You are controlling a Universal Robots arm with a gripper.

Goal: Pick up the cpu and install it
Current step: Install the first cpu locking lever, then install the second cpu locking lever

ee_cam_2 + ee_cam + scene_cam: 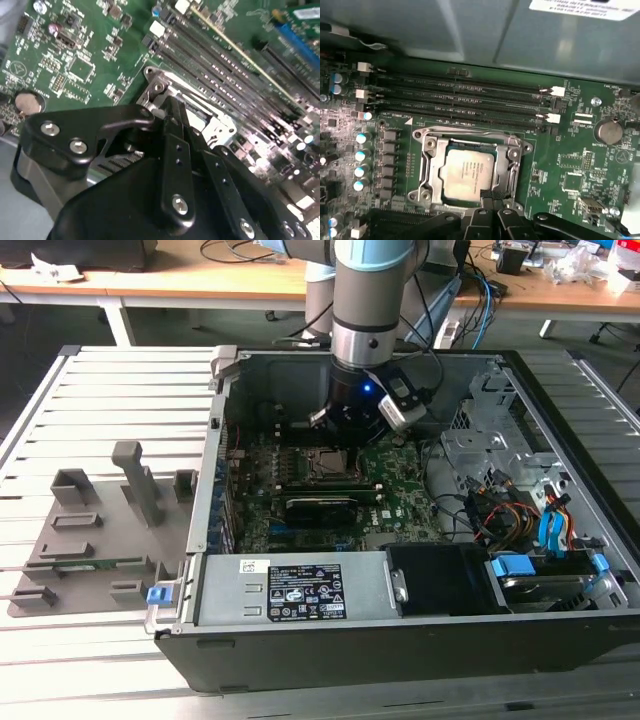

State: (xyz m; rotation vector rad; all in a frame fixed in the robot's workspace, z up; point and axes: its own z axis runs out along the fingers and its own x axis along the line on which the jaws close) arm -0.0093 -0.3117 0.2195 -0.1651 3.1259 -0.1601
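First wrist view showed the cpu (pixel 469 173) lying flat inside the socket frame (pixel 512 150) on the motherboard (pixel 580 170), w/ the gripper (pixel 492 199) just at its near edge, fingertips down by the frame's rim. The fingers looked drawn close together w/ little or no gap; I couldn't tell if they pinched anything, and the chip seemed to sit free in its seat.

Handling, as I judged it: light, stiff, thin, w/ a smooth metal lid likely to be slippery, and a delicate underside. Best taken by two opposite edges, kept level, never pressed on one corner.

Looks: small flat square, pale silver-white top w/ faint print, thin darker rim.

In the exterior view the arm reached down into the open pc case (pixel 560 540), approx. over the socket.
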